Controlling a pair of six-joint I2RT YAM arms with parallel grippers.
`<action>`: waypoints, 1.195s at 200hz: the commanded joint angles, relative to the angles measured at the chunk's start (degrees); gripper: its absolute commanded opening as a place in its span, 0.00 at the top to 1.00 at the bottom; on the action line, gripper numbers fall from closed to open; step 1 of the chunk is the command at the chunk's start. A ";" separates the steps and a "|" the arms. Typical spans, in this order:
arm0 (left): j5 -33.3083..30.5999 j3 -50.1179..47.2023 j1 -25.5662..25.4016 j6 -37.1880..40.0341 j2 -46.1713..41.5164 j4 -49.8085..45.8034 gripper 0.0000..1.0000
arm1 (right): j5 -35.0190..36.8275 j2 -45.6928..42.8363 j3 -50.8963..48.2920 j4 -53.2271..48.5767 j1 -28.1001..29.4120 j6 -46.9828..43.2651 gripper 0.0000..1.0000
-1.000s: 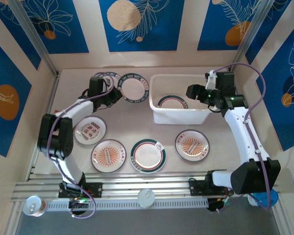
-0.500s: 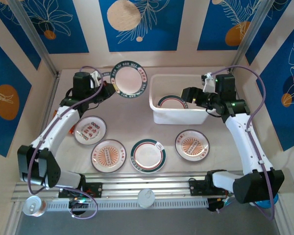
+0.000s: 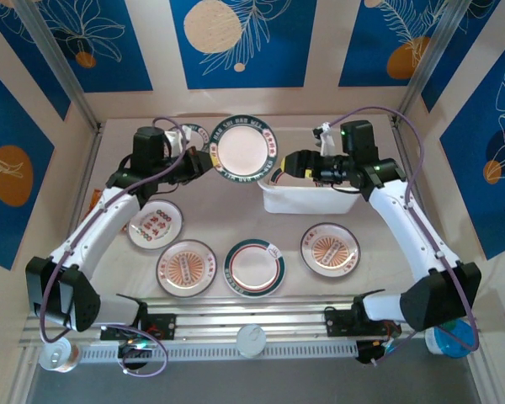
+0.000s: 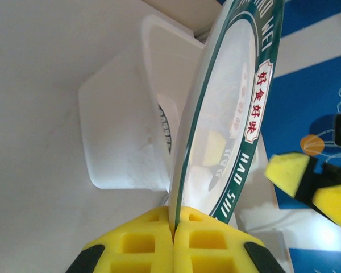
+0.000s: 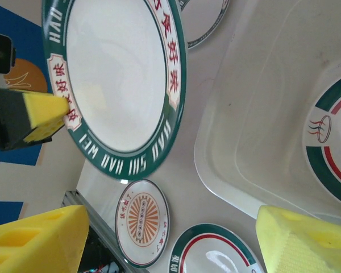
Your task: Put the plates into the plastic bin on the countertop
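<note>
Left gripper [image 4: 173, 223]: jaws clamped on the rim of a round white plate with dark green lettered border [image 4: 227, 108], which I hold up in the air beside the white translucent plastic bin [image 3: 313, 200], ready to pass to the right gripper. Right gripper [image 3: 289, 163]: jaws wide, empty, facing that plate at the bin's left end, probably to take it over.

The countertop [image 3: 210, 212] is seen from overhead; the twelve o'clock plate [image 3: 245, 148] is caught close-up by both wrist cameras (edge-on at left).
</note>
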 commanded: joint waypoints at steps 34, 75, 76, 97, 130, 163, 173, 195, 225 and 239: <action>3.27 1.90 -3.26 -1.76 -2.25 1.56 1.00 | 0.63 2.53 2.32 4.45 0.01 3.01 0.24; 3.89 2.57 -4.57 -1.95 -1.34 1.91 1.00 | 0.00 4.70 3.05 5.75 0.26 3.66 0.31; 3.88 2.57 -4.58 -1.95 -1.34 1.91 1.00 | 0.00 4.70 3.00 5.80 0.27 3.71 0.31; 4.14 2.98 -4.85 -1.97 -0.71 1.92 1.00 | -0.39 4.95 2.53 6.34 0.24 3.98 0.38; 4.78 3.42 -5.25 -2.04 0.33 2.04 1.00 | -1.33 5.23 1.62 6.79 0.25 4.29 0.55; 5.37 3.47 -5.47 -2.12 1.28 2.04 1.00 | -1.92 4.71 0.24 7.60 0.23 4.20 0.74; 5.45 3.45 -5.51 -2.17 1.62 2.06 1.00 | -1.80 4.62 -0.03 7.63 0.21 4.11 0.77; 5.55 3.75 -5.56 -2.47 2.46 2.16 1.00 | -2.32 4.61 -0.24 8.12 0.12 3.94 0.83; 6.21 4.70 -5.82 -3.05 3.43 2.52 1.00 | -2.68 5.13 0.21 8.29 0.02 3.59 0.89; 6.25 5.07 -5.82 -2.77 3.82 2.11 0.97 | -2.71 5.31 0.40 8.35 -0.13 3.28 0.91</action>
